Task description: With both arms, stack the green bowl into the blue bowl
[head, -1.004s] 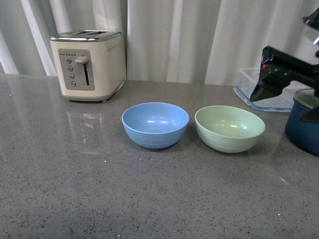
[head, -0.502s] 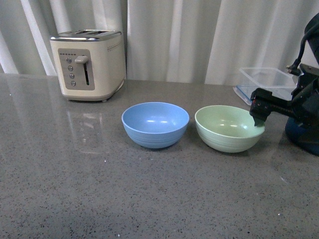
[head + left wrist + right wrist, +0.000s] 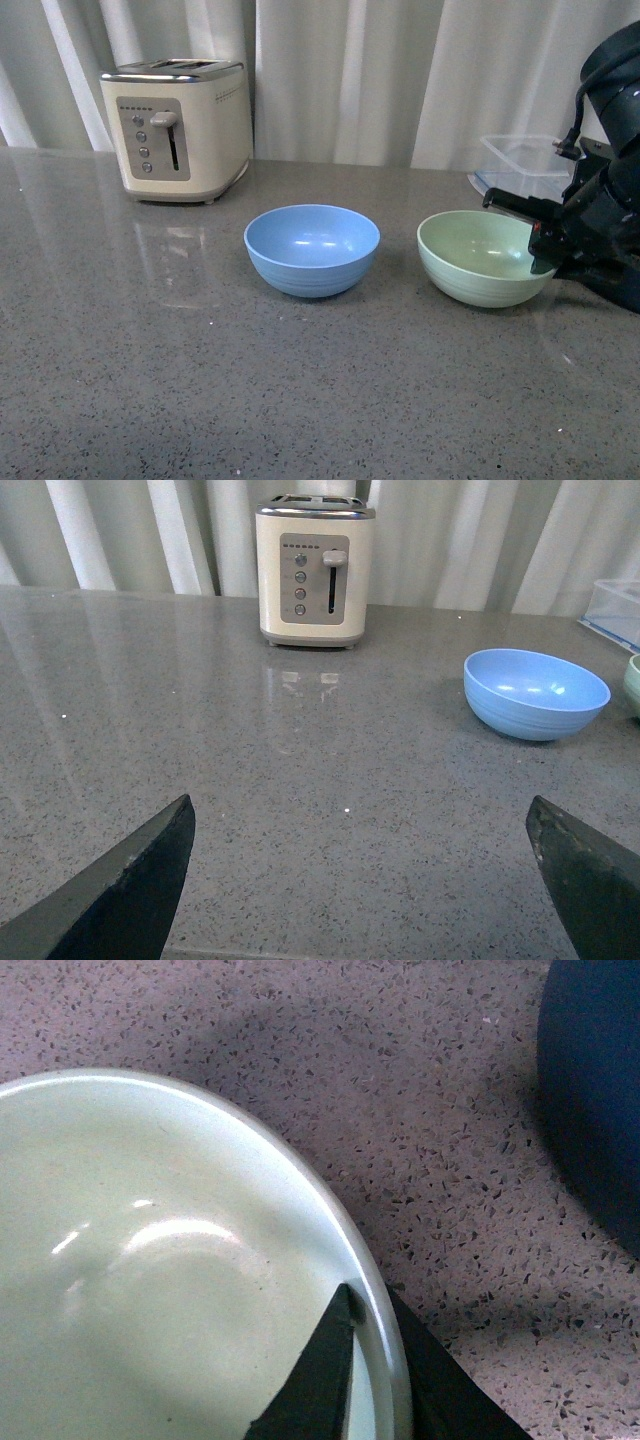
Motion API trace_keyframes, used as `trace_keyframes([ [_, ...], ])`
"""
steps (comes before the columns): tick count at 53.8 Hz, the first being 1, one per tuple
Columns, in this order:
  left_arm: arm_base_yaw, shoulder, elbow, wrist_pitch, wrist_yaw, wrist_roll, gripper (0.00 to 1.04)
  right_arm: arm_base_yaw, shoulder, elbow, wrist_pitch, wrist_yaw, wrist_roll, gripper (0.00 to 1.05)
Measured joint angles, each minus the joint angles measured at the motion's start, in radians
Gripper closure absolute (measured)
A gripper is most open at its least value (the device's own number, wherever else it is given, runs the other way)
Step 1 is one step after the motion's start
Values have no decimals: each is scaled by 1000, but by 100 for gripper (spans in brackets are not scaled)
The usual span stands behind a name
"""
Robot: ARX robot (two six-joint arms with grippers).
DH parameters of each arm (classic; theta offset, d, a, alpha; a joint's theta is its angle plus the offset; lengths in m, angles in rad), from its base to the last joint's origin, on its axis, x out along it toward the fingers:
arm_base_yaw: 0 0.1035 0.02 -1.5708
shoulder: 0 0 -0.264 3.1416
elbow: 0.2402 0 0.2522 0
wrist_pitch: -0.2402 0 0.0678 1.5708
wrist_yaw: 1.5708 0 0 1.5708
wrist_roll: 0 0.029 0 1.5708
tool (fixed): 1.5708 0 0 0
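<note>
Grey speckled stone countertop fills our view, with pale pleated curtains hanging behind it. At the back left stands a cream toaster with a silver top. Its grey control panel carries a row of small marks above the buttons and lever, too tiny for us to read.

We see the green bowl on the right part of the countertop, beside the blue bowl but apart from it, with a strip of bare stone between them. The green bowl is pale mint, round and matte, with faint ridged rings low on its outside and soft highlights on its smooth inside. The blue bowl, near the middle, is sky-blue, upright and ringed the same way.

Our right gripper is at the green bowl's right rim. From the right wrist we see one black finger against the inner wall and the other just outside under the lip, so the rim is pinched between them. A dark blue pot stands near the bowl without touching it. A clear plastic container sits behind them, by the curtains.

From the left wrist, our left gripper has its two black fingers spread far apart with only countertop between them, well away from the blue bowl.
</note>
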Motion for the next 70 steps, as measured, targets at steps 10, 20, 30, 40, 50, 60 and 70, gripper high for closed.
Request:
trace_keyframes([
  [10,0,0,0,0,0,0,7,24,-64,53,-24,-26,-2,103],
  [20,0,0,0,0,0,0,7,97,-120,177,-50,-54,-6,103],
  [30,0,0,0,0,0,0,7,231,-102,291,-78,-60,-42,103],
  [40,0,0,0,0,0,0,7,315,-50,333,-95,-56,-68,103],
  [50,0,0,0,0,0,0,7,345,8,321,-92,-22,-99,103],
  [60,0,0,0,0,0,0,7,346,53,314,-88,14,-113,103],
  [70,0,0,0,0,0,0,7,338,101,322,-87,40,-122,103],
])
